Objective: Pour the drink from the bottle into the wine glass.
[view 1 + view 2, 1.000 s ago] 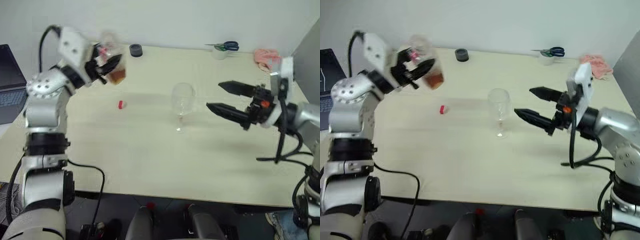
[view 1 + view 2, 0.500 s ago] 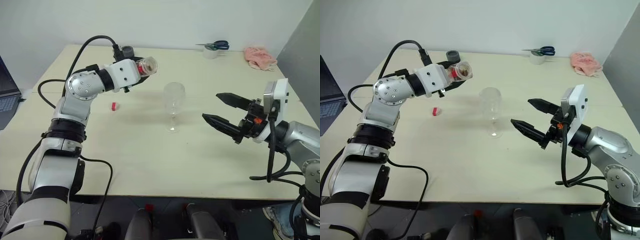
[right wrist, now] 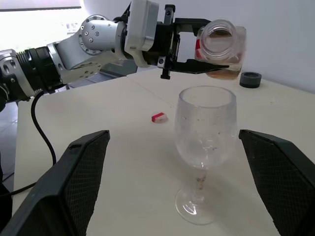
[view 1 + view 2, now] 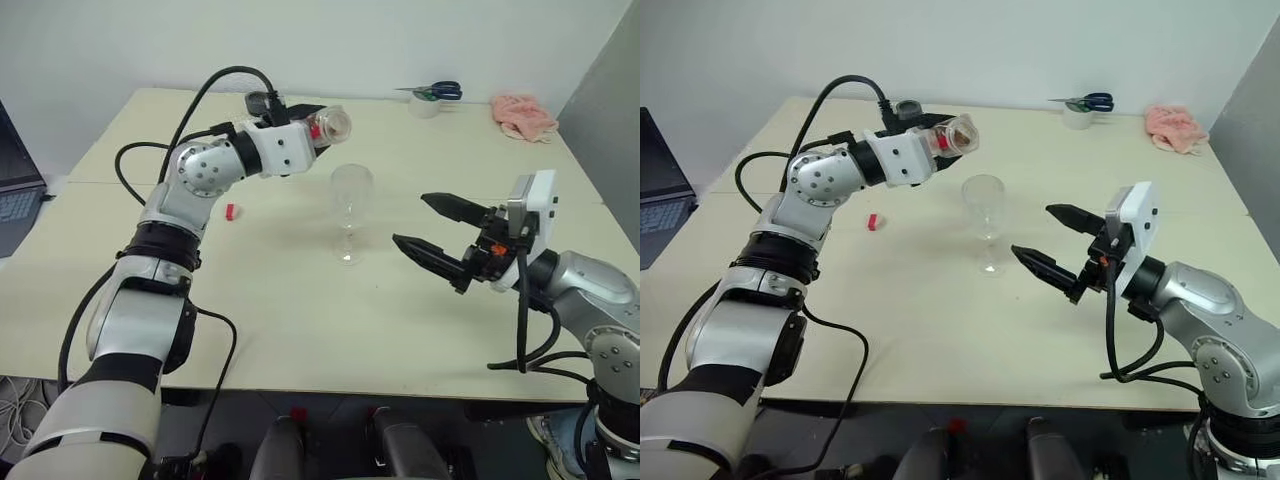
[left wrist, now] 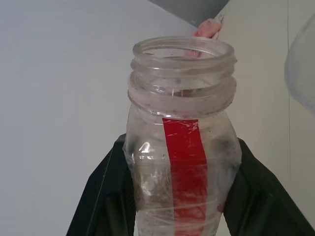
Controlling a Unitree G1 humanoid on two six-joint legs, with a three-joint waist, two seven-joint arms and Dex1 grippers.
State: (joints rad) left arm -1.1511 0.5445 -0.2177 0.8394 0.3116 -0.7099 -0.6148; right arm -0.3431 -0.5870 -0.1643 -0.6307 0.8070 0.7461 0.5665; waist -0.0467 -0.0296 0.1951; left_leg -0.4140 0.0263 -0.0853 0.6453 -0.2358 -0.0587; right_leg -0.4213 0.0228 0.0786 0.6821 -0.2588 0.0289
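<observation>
Clear squarish plastic bottle (image 4: 330,124), pinched in left gripper (image 4: 312,125), has swung nearer the empty stemmed wine glass (image 4: 350,211); right gripper (image 4: 427,226) spread; pouring looks imminent.

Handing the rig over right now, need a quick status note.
Left gripper: shut on the bottle, cap off, tipped on its side, mouth toward the wine glass and above its rim.
Right gripper: open, holding nothing, beside the glass.
Drink: all in the bottle.
Red cap: lying on the table.
Done: bottle opened, lifted, brought to the glass.
Left: tilt further, pour; glass is empty.
</observation>
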